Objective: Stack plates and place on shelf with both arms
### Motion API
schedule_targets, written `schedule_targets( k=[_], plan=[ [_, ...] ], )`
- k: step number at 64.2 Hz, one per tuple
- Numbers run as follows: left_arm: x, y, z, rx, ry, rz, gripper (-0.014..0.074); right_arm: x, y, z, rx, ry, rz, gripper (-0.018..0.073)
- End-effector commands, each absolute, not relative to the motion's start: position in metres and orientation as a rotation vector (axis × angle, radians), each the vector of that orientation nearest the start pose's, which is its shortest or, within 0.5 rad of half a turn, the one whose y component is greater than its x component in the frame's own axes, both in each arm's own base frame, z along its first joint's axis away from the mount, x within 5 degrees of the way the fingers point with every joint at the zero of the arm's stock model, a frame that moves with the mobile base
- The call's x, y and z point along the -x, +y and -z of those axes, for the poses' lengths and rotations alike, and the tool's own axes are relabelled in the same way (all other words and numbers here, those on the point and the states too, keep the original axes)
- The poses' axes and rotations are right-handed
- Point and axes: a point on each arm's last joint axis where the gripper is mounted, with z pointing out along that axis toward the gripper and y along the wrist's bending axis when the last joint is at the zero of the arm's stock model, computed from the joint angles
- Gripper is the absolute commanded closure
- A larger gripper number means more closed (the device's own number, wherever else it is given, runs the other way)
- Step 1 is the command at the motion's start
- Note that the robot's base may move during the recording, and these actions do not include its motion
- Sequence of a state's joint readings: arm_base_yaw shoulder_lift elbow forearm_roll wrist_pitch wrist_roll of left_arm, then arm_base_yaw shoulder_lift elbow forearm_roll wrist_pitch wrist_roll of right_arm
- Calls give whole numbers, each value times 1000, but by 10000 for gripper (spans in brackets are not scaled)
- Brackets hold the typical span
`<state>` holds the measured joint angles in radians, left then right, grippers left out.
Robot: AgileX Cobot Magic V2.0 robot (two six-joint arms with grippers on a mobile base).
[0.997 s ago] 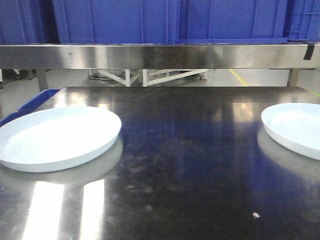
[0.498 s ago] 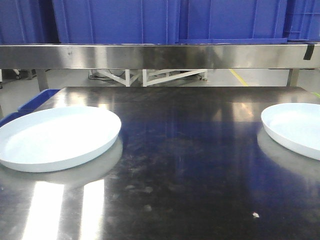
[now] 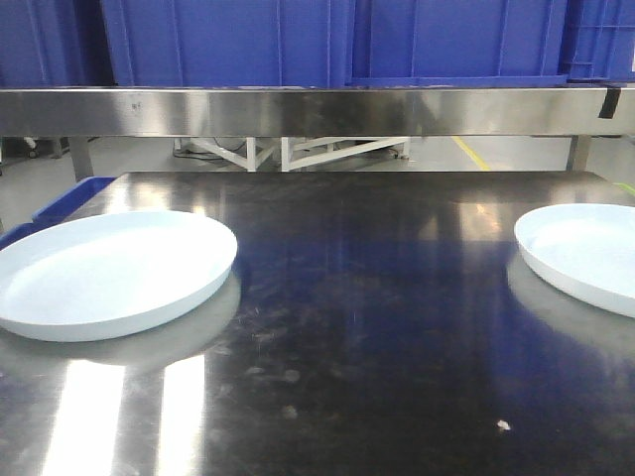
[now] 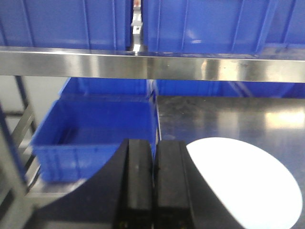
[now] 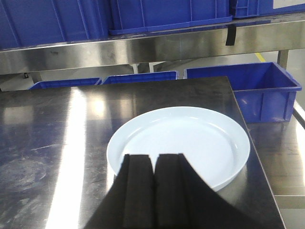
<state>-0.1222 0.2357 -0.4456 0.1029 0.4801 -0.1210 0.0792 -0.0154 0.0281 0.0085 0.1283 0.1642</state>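
The left plate [image 3: 114, 273] and the right plate [image 3: 585, 253] lie flat on the steel tabletop [image 3: 377, 297], well apart, one toward each side edge. My right gripper [image 5: 152, 160], fingers pressed together and holding nothing, hangs at the near rim of the right plate, which lies straight ahead and a little to the right. My left gripper [image 4: 152, 152], likewise closed and empty, points past the tabletop's left edge toward a blue bin [image 4: 90, 129]. The left plate lies ahead and off to its right. I judge my right arm the better lined up. Being round, the plates offer any rim, but I must spread my fingers first. The shelf [image 3: 317, 109] runs across the back, carrying blue crates [image 3: 327, 40].
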Motion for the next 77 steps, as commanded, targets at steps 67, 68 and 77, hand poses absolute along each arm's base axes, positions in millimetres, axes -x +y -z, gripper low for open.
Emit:
schedule_targets(
  k=[67, 68, 77],
  plan=[
    [-144, -9, -436, -40, 1884, 3, 510, -55, 4, -201, -67, 1525, -188, 537],
    [-144, -9, -436, -40, 1884, 3, 510, -55, 4, -201, -67, 1525, -188, 537],
    [-144, -9, -436, -40, 1884, 3, 510, -55, 4, -201, -67, 1525, -188, 537]
  ],
)
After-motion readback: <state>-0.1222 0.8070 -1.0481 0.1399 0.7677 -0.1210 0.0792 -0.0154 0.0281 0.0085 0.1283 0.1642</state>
